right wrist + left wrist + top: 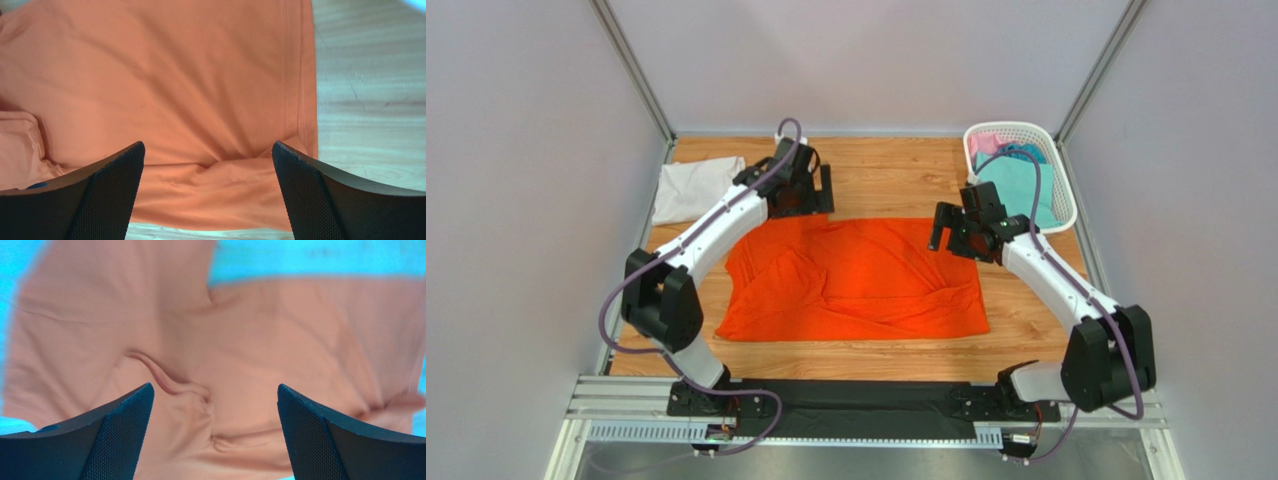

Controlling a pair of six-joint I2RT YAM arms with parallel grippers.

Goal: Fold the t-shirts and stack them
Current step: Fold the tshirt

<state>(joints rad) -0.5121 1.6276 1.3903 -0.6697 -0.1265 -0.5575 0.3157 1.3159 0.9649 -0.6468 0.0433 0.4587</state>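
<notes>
A bright orange t-shirt (856, 280) lies spread and creased on the wooden table, folded over along its near part. My left gripper (811, 190) hangs open over the shirt's far left edge; in the left wrist view the orange cloth (215, 365) lies below the wide-apart fingers (120, 435), nothing between them. My right gripper (954, 228) stands open over the shirt's far right corner, the cloth's hem (292, 100) beneath its fingers (112, 195). A white t-shirt (691, 187) lies folded flat at the far left. Teal, pink and blue t-shirts (1021, 180) sit in the basket.
The white lattice basket (1066, 195) stands at the far right corner, close to my right arm. Grey walls enclose the table on three sides. Bare wood (896, 175) shows beyond the orange shirt and along its near edge.
</notes>
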